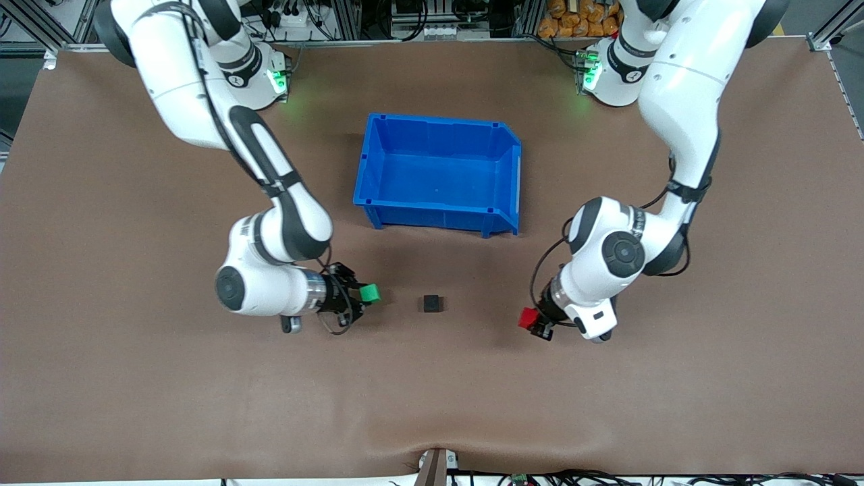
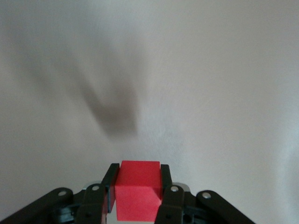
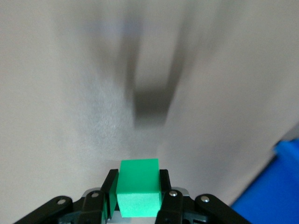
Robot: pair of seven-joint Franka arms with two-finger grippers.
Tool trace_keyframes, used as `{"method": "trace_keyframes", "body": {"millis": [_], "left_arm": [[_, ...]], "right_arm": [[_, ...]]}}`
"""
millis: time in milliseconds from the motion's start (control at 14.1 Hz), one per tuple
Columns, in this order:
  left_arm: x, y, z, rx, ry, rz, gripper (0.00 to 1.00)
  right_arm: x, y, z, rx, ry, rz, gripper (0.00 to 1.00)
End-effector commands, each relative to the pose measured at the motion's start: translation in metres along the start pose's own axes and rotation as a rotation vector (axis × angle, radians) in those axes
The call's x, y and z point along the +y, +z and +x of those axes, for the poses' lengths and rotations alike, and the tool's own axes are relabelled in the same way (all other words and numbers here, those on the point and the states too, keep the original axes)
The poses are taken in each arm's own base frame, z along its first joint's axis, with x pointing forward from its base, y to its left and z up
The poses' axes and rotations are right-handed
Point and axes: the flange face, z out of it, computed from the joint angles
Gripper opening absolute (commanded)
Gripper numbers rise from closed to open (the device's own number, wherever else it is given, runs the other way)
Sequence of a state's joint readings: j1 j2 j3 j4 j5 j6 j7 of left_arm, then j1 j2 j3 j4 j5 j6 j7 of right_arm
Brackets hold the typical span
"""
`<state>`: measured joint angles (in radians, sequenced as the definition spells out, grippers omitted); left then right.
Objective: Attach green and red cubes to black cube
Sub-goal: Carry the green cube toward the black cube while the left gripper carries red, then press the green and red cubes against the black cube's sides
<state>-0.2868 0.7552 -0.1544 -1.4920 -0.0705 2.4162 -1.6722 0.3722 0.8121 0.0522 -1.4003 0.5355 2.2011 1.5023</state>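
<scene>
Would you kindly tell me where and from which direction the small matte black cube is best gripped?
Grip the small matte black cube from above across two opposite side faces: it sits flat and alone on the brown table, its top and sides unobstructed.

The right arm bends low over the table, its wrist turned sideways. The right gripper (image 1: 364, 295) has both fingers closed on the green cube (image 1: 369, 293). The left arm also bends down, and the left gripper (image 1: 531, 320) clamps the red cube (image 1: 526, 317).
</scene>
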Motion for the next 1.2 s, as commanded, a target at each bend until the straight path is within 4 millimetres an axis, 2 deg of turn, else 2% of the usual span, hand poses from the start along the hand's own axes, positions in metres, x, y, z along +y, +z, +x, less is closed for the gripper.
{"method": "trace_keyframes", "body": {"millis": [0,71,142,354,495,849,1132], "left_arm": [[0.008,0.026,-0.037,-0.038,-0.163,0.006,0.00],[0.001,0.038,-0.053,-0.040,-0.185,0.018,0.00],[-0.002,0.043,-0.066,-0.044,-0.219,0.012,0.00],[-0.005,0.049,-0.072,-0.060,-0.304,0.022,0.00],[-0.010,0.062,-0.087,-0.103,-0.331,0.016,0.00],[-0.027,0.086,-0.123,-0.150,-0.378,0.012,0.00],[-0.032,0.089,-0.136,-0.144,-0.370,0.013,0.00]], "right_arm": [[-0.001,0.030,-0.017,0.001,0.115,0.055,0.00],[0.001,0.040,-0.027,0.003,0.109,0.062,0.00],[0.000,0.041,-0.028,0.004,0.122,0.080,0.00],[0.001,0.051,-0.029,0.004,0.181,0.090,0.00],[0.004,0.063,-0.036,0.007,0.195,0.112,0.00],[0.005,0.075,-0.042,0.007,0.210,0.143,0.00],[0.005,0.078,-0.046,0.004,0.211,0.164,0.00]]}}
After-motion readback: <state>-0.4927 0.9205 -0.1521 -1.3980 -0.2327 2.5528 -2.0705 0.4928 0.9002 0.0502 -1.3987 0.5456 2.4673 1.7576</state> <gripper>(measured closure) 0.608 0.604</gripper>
